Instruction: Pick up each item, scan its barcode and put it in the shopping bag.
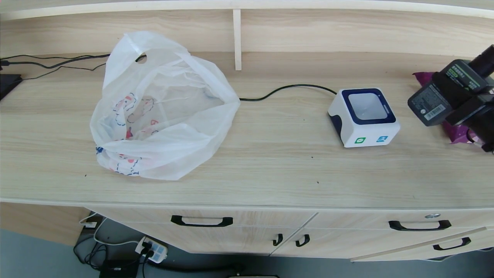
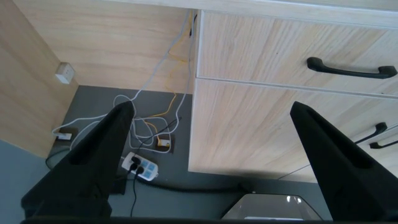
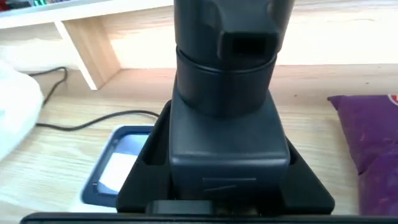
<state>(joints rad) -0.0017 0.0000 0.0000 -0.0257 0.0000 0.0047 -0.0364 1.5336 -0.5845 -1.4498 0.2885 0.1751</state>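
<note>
right claw (image 1: 465, 106) clenched on dark grey boxy bottle (image 1: 444, 90), far right of frame | left claw (image 2: 211, 155) released | imo: tilt its barcode label (image 1: 434, 112) down over the white-and-navy cube scanner (image 1: 364, 116), hold steady

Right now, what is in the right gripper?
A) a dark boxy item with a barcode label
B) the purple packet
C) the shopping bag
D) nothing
A: the right gripper is shut on the dark boxy item, whose barcode label is showing, to the right of the scanner. The purple packet lies on the counter.
</note>
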